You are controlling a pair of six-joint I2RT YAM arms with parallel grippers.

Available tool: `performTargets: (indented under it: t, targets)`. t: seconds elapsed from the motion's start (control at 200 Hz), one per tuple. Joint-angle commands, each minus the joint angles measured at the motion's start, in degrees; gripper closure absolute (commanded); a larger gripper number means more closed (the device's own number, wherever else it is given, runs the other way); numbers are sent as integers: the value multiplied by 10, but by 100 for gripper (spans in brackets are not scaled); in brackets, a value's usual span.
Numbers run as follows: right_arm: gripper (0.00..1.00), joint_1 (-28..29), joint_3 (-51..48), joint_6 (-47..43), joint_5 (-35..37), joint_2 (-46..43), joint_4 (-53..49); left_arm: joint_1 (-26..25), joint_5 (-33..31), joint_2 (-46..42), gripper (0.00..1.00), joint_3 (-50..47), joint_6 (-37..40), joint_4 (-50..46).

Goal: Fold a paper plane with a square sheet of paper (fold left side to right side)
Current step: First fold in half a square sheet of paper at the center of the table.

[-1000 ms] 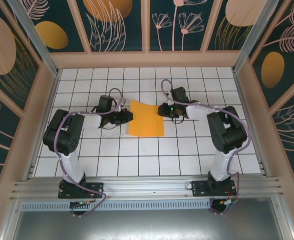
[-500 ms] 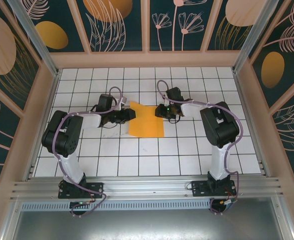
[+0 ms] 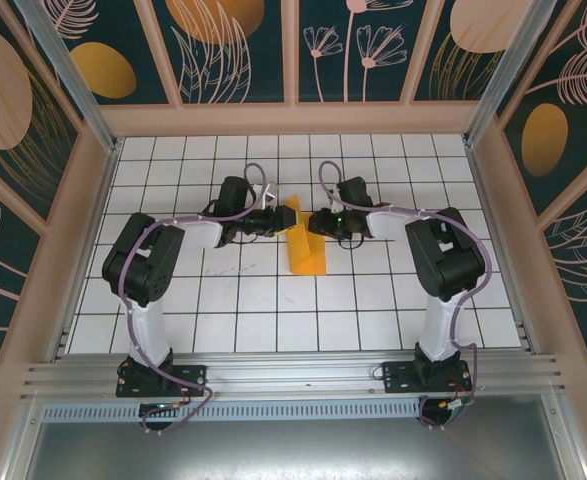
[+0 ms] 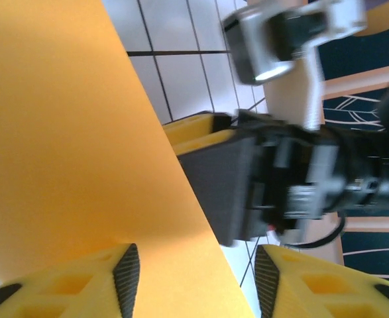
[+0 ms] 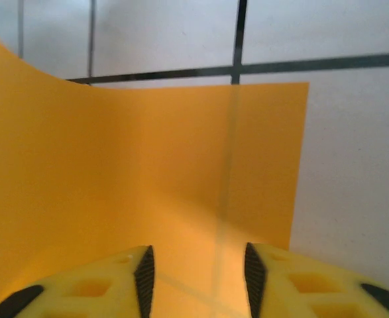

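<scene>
Square sheet of paper [image 3: 306, 252] on the tabletop [image 3: 273, 310], its left half standing up. Left pincer [image 3: 279, 219] at its 10 o'clock, right pincer [image 3: 315, 222] at 1 o'clock — both with jaws apart.

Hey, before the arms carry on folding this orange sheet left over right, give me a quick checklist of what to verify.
1. Left side of the square sheet of paper raised off the tiled table: ok.
2. Left gripper clamped on the raised side: not ok, jaws apart with paper between them.
3. Right gripper at the flat right half: ok, jaws apart over it.
4. Left edge laid onto right edge: not ok, it stands upright.
5. Grippers clear of each other: cannot tell, they sit very close.
</scene>
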Motion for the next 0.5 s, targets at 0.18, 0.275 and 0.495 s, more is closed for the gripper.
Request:
performTargets:
  t: [0.18,0.275,0.495]
  targets:
    - [43,-27,-35,48,-93,-89,82,-3,-7,18,70,11,8,-11]
    - [43,-23,-32,76,-145,-69,109,-4,-8,19,75,11,11,-15]
    - [48,-2,0,93,-171,-16,100,-5,-18,17,76,12,17,-26]
